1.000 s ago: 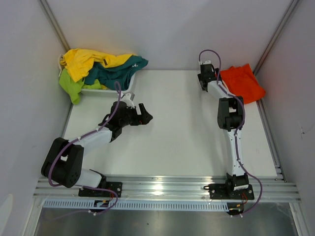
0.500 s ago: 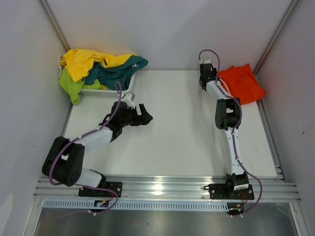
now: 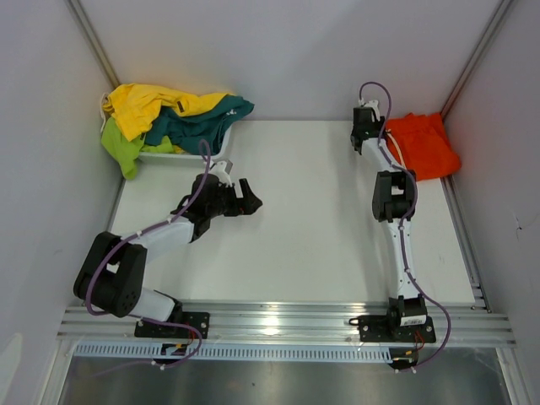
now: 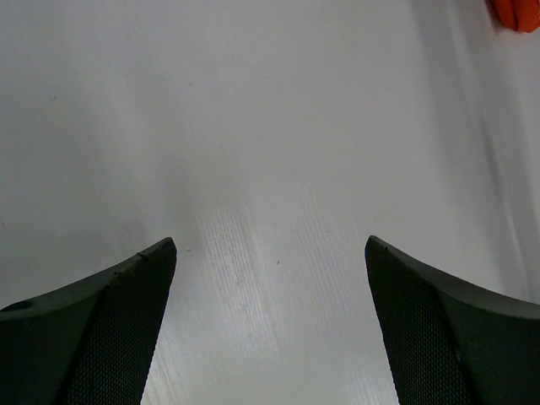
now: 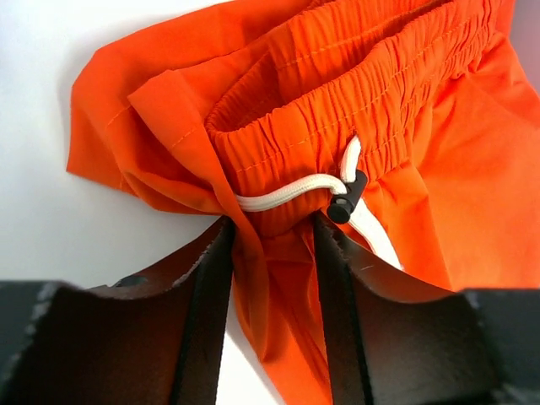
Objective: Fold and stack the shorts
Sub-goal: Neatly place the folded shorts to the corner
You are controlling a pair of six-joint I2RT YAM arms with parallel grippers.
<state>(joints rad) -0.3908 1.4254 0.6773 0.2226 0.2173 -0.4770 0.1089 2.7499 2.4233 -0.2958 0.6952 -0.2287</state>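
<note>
The orange shorts (image 3: 426, 143) lie bunched at the table's back right. In the right wrist view the orange shorts (image 5: 337, 101) show an elastic waistband and a white drawstring (image 5: 291, 192). My right gripper (image 3: 369, 135) sits at their left edge. That same right gripper (image 5: 272, 224) is partly open around a fold of orange fabric just below the waistband. Yellow shorts (image 3: 148, 101), teal shorts (image 3: 202, 118) and lime-green shorts (image 3: 122, 148) are heaped in the basket at back left. My left gripper (image 3: 249, 198) hovers over bare table, and in its own view the left gripper (image 4: 270, 245) is open and holds nothing.
The white plastic basket (image 3: 169, 154) stands in the back left corner. Grey walls close in the table on the left, back and right. An aluminium rail (image 3: 278, 316) runs along the near edge. An orange corner (image 4: 516, 13) shows at the left wrist view's top right.
My right gripper has moved right, toward the back wall, and its jaws have narrowed onto the orange fabric. The orange shorts have shifted slightly right. The left arm has stayed still.
</note>
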